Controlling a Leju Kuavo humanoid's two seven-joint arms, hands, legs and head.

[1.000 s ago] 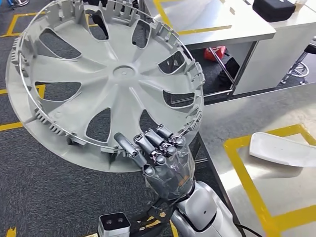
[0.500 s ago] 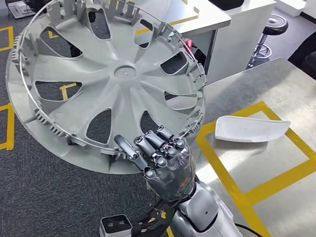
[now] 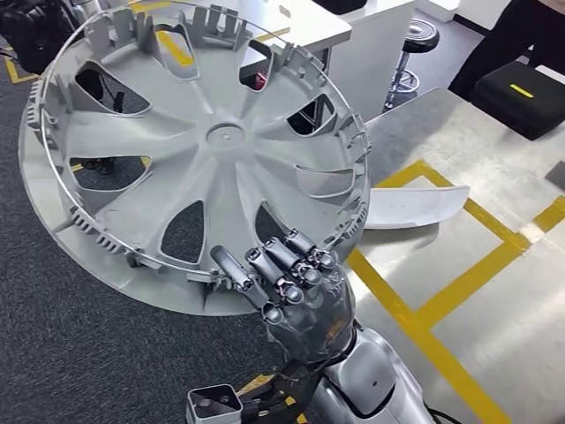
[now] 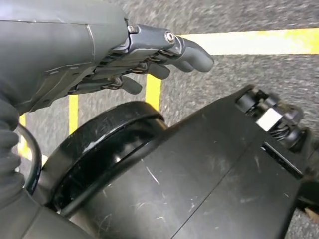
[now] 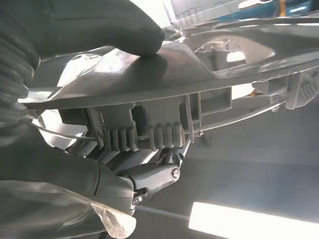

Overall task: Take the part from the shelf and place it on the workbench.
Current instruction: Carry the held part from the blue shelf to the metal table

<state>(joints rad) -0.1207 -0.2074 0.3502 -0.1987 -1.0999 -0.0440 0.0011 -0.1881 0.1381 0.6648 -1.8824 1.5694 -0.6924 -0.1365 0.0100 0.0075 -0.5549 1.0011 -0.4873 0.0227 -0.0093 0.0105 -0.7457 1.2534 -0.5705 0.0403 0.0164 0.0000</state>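
A large grey wheel cover (image 3: 199,150) with spokes and clip tabs hangs in the air in the head view, its inner side up. My right hand (image 3: 297,287) grips its near rim, fingers curled over the edge. In the right wrist view the thumb (image 5: 124,30) presses one face of the wheel cover (image 5: 180,64) and a finger (image 5: 154,177) hooks under the ribbed clips. The steel workbench (image 3: 506,300) with yellow tape lines lies to the right. My left hand (image 4: 124,55) hangs by my side over the carpet, fingers straight and holding nothing.
A flat white plastic part (image 3: 413,205) lies on the workbench inside the yellow lines. A black case (image 3: 526,97) sits at the bench's far right. A white table (image 3: 320,26) and a stool (image 3: 413,44) stand behind, on dark carpet (image 3: 66,353).
The camera has turned right: the workbench and white part slid left in view and closer to the wheel cover. My right hand keeps the same grip.
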